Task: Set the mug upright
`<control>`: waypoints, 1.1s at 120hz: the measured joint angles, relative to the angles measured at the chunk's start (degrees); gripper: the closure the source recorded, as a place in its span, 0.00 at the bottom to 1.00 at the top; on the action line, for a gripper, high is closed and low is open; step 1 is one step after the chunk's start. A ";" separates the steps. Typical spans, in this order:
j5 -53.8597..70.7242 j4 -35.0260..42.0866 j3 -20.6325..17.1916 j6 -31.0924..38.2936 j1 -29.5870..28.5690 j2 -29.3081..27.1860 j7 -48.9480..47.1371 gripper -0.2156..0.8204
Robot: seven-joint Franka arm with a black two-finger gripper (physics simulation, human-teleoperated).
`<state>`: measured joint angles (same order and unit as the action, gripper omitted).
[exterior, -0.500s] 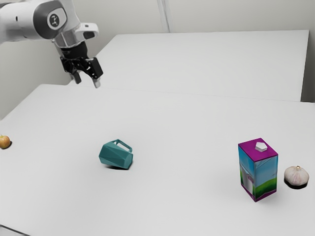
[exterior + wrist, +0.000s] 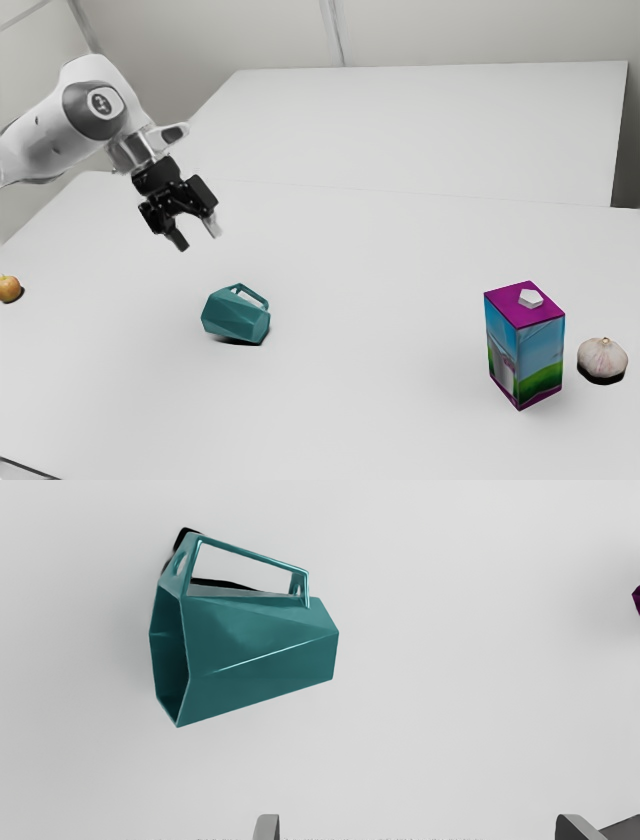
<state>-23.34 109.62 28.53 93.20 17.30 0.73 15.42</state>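
The gripper (image 2: 197, 237) was held above the table (image 2: 380, 290), 2 fingers (image 2: 266, 828) spread wide and empty, presumably so the sideways-lying mug (image 2: 236, 317) could be righted.

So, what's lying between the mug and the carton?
Just bare table between the mug and the carton; the exterior view shows the whole stretch.

Our white Franka arm (image 2: 45, 140) comes in from the exterior view's left, bent downward at the wrist (image 2: 128, 150). Our black two-finger gripper (image 2: 198, 238) hangs in the air, pointing down with a slant, and its fingers (image 2: 267, 828) stand widely apart.
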 joint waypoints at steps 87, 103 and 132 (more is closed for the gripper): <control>-25.06 6.39 -6.30 3.08 -24.81 15.98 21.75 0.21; -25.98 13.11 -8.57 5.18 -24.73 12.19 24.72 0.21; -27.98 13.53 -10.35 8.67 -24.74 12.80 28.86 0.21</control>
<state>-51.32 123.15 18.19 101.86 -7.44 13.53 44.27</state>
